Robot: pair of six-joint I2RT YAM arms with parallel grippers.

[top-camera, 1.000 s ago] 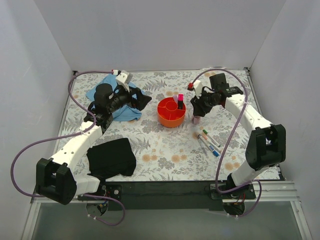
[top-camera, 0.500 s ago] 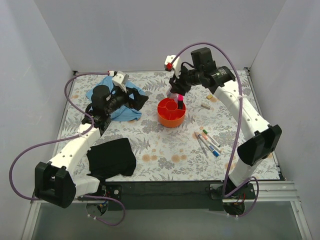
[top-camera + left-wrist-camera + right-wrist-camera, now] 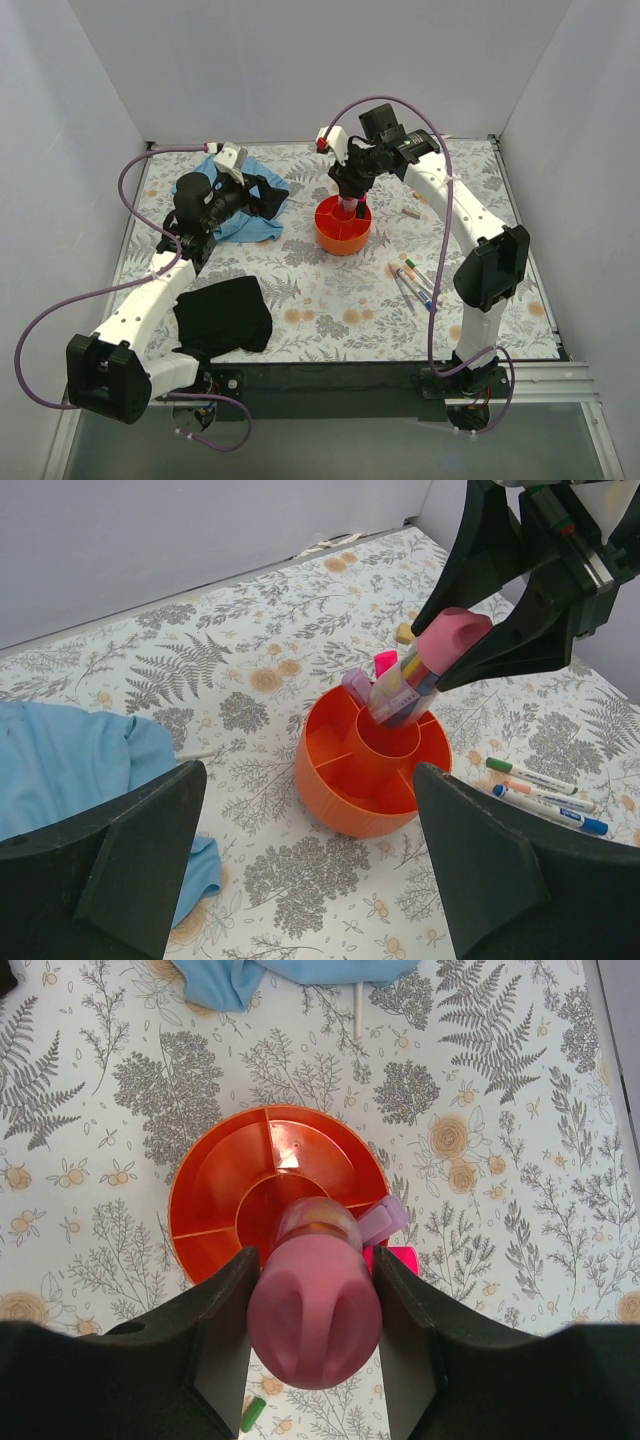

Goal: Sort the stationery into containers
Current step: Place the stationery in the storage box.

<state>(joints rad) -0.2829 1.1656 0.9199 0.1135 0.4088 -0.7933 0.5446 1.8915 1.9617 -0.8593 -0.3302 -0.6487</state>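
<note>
**Pink bottle tipped over the bowl's middle, right arm holding it**

The right gripper (image 3: 315, 1260) has its fingers pinched on the bottle (image 3: 440, 640), one on each side of the pink cap. The bottle leans, cap up. Its lower end is at the mouth of the centre well (image 3: 388, 742) of the orange bowl (image 3: 340, 795) and looks just inside. The left gripper (image 3: 310, 780) is spread wide with nothing in it, hovering above the blue cloth (image 3: 235, 225) at approx 9 o'clock from the bowl.

Handling, as a guess: the bottle is small, hard plastic, light and smooth, w/ a rounded cap, so it could slip or swing in a two-point pinch. The straight body under the cap is the best place to hold it, though it is held by the cap now. The bowl is light too, and a nudge on the rim would prob. slide it.

Room: a highlighter (image 3: 385, 662) and a lilac stick (image 3: 355, 685) stand in the compartment at approx 1 o'clock, right beside the bottle, so that side is tight. The other compartments look bare. The markers (image 3: 418, 285) lie loose on the table (image 3: 330, 320) at 4 o'clock, well apart from the bowl. A small tan piece (image 3: 410, 212) sits at 3 o'clock, too small to ID. The black cloth (image 3: 222, 313) is at 8 o'clock, out of the way. Straight up is open, and the walls are far off.
</note>
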